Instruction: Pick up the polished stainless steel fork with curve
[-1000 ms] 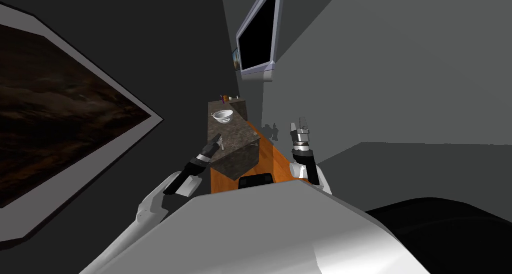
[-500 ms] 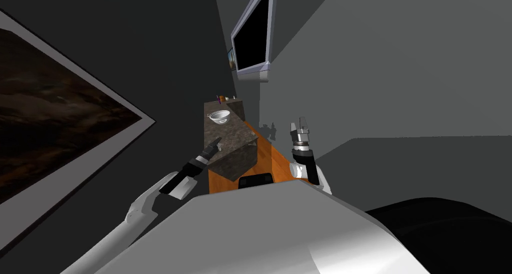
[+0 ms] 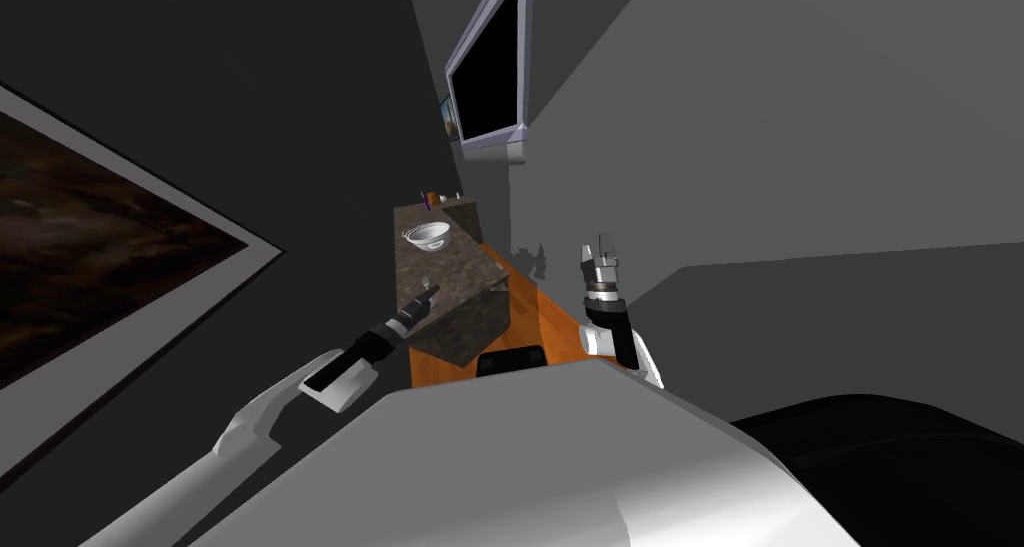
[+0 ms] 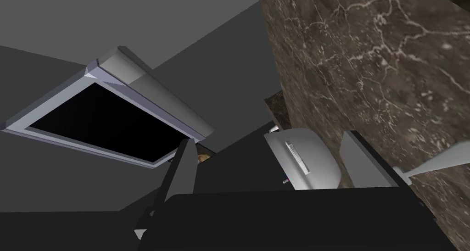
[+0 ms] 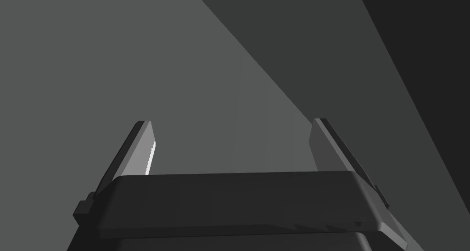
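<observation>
Fork [image 4: 438, 162] lies on marbled counter [image 4: 390, 69] just outside released jaws of left gripper [image 4: 268, 136]; right gripper [image 5: 230, 121] likewise released

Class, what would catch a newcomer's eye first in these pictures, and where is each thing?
The white bowl stands out on the dark veined countertop, beyond the open left gripper. High on the wall above hangs a black panel in a pale frame.

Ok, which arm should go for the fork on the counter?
Left. The left gripper is open, low over the dark marbled countertop, with the fork just beside it. The right gripper is open too, but raised upright, off to the counter's side.
</observation>
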